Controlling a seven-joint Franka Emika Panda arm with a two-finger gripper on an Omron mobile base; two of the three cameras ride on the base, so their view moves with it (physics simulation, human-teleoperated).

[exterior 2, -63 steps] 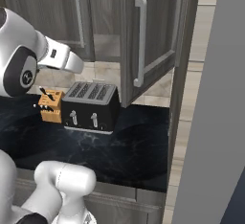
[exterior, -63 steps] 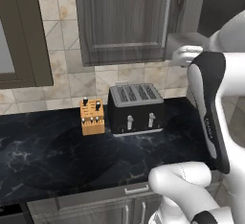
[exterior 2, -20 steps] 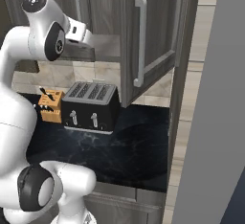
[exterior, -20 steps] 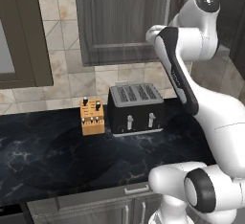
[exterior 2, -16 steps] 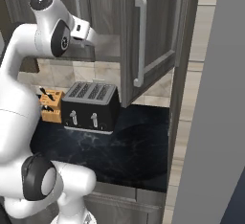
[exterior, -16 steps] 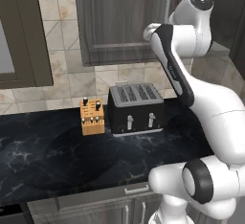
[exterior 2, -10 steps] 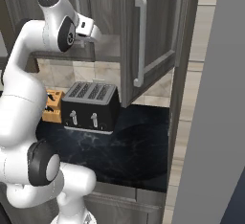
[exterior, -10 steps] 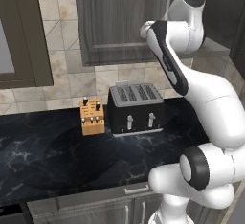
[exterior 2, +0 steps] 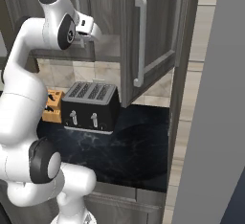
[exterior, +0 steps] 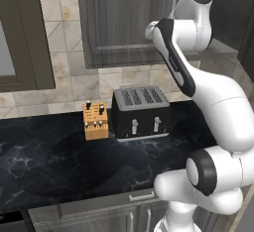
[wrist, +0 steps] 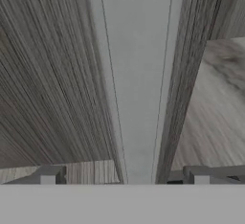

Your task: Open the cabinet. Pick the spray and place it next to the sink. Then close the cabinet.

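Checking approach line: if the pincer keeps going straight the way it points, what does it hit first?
Most likely the silver bar handle of the cabinet door, dead centre between the open fingertips. Depth unclear.

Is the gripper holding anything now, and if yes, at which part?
Nothing is held. The gripper is open, its fingertips either side of the left door's handle on the cabinet, not closed on it.

Arm raised high, tool (wrist: pixel 124 175) fingers spread wide.
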